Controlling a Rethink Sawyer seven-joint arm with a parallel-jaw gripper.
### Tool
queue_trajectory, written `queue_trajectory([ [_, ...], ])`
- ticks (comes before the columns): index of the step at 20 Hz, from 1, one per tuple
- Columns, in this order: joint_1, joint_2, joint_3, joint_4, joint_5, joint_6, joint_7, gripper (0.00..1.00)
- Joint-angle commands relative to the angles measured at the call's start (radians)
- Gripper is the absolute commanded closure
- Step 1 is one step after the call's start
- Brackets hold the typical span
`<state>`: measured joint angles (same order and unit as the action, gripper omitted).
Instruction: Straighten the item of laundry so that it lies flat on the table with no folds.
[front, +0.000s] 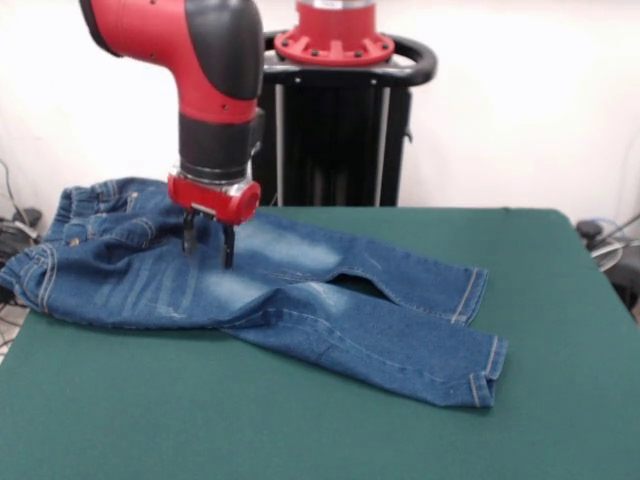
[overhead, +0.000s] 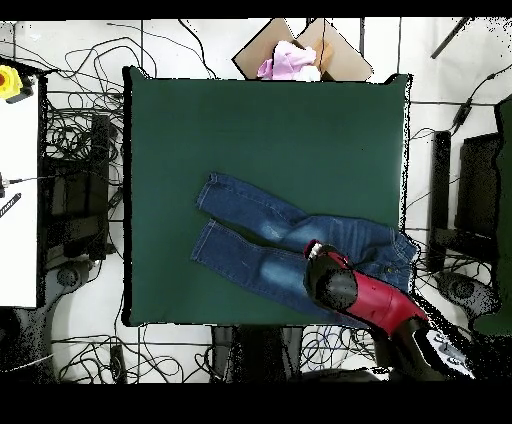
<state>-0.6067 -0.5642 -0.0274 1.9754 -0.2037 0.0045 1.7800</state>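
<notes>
The jeans lie on the green worktop, toward one side, the waistband at or just past its edge. Both legs are spread out and largely flat, slightly splayed. The waist and seat remain rumpled, with creases near the pockets. The tool stands over the upper thigh, its fingers wide open and holding nothing, tips at or just above the cloth. Judgement: mostly done; the waist end needs smoothing.

White wall; cable-strewn floor; cardboard box.
</notes>
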Motion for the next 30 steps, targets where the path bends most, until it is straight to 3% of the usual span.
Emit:
queue_trajectory([
  [1,0.072,0.063,0.049,-0.104,0.121,-0.022,0.219,0.0],
  [6,0.124,0.086,0.022,-0.136,0.178,0.012,0.214,0.0],
  [11,0.161,0.161,0.027,-0.209,0.199,0.126,0.147,0.0],
  [18,0.239,0.229,-0.02,-0.263,0.249,0.081,0.175,0.0],
  [21,0.273,0.203,-0.053,-0.277,0.269,0.16,0.165,0.0],
  [25,0.342,0.102,-0.137,-0.282,0.287,0.347,0.164,0.0],
  [30,0.368,0.044,-0.155,-0.309,0.301,0.474,0.19,0.0],
])
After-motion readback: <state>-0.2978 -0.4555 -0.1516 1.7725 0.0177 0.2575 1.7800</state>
